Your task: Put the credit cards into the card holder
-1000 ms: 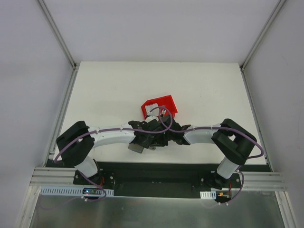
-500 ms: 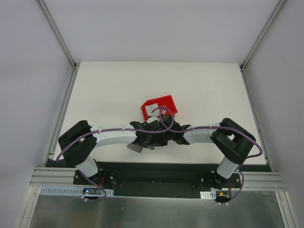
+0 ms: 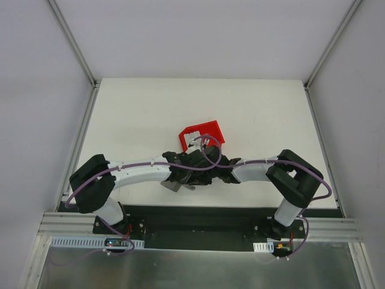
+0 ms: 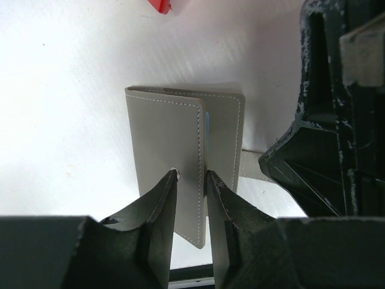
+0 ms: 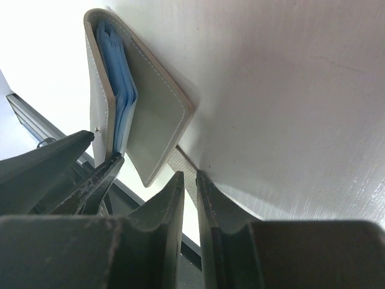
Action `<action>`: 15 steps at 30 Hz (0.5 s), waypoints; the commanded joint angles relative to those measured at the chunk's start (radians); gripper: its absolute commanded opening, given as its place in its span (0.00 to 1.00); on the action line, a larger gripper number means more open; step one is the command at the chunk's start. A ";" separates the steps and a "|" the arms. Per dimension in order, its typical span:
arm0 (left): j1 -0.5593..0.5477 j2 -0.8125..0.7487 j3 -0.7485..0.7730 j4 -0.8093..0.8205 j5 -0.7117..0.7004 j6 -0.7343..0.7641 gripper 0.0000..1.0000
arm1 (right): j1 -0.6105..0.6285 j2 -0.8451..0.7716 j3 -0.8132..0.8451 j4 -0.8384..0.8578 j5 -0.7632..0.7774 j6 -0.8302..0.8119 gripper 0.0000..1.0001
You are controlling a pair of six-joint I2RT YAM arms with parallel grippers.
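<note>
The card holder (image 4: 165, 138), a grey stitched wallet, stands half open near the table's front edge (image 3: 173, 186). My left gripper (image 4: 191, 176) has its fingers on either side of one flap, still part open. Light blue layers (image 5: 122, 90) show between the flaps; whether they are slots or cards I cannot tell. My right gripper (image 5: 189, 174) is shut on the holder's woven grey strap (image 5: 180, 161). A pale piece (image 3: 191, 143) that looks like credit cards lies in the red bin (image 3: 207, 129), mostly hidden by the arms.
Both wrists meet at the table's front middle, and the right gripper's black body (image 4: 325, 150) stands close beside the wallet. The red bin sits just behind them. The table's black front rail (image 3: 192, 214) runs right below the wallet.
The left jaws have narrowed around the wallet flap. The left elbow has slid a little left and toward the front. The right arm is unchanged.
</note>
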 commanded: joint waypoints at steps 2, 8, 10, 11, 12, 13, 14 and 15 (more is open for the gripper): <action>-0.012 -0.036 0.040 -0.049 -0.046 0.045 0.23 | 0.014 0.071 -0.026 -0.139 0.087 -0.053 0.18; -0.008 -0.041 0.051 -0.064 -0.060 0.058 0.25 | 0.012 0.071 -0.026 -0.141 0.084 -0.053 0.18; -0.005 -0.038 0.049 -0.066 -0.050 0.059 0.25 | 0.014 0.073 -0.024 -0.141 0.083 -0.054 0.18; -0.005 -0.038 0.052 -0.064 -0.042 0.061 0.25 | 0.014 0.074 -0.023 -0.141 0.083 -0.054 0.18; -0.005 -0.039 0.051 -0.064 -0.034 0.062 0.25 | 0.012 0.074 -0.021 -0.141 0.081 -0.054 0.18; -0.005 -0.039 0.051 -0.066 -0.030 0.061 0.24 | 0.014 0.074 -0.023 -0.141 0.081 -0.054 0.18; -0.004 -0.039 0.054 -0.066 -0.024 0.061 0.22 | 0.014 0.073 -0.023 -0.141 0.081 -0.056 0.18; -0.002 -0.046 0.054 -0.064 -0.013 0.061 0.22 | 0.012 0.073 -0.021 -0.144 0.079 -0.057 0.18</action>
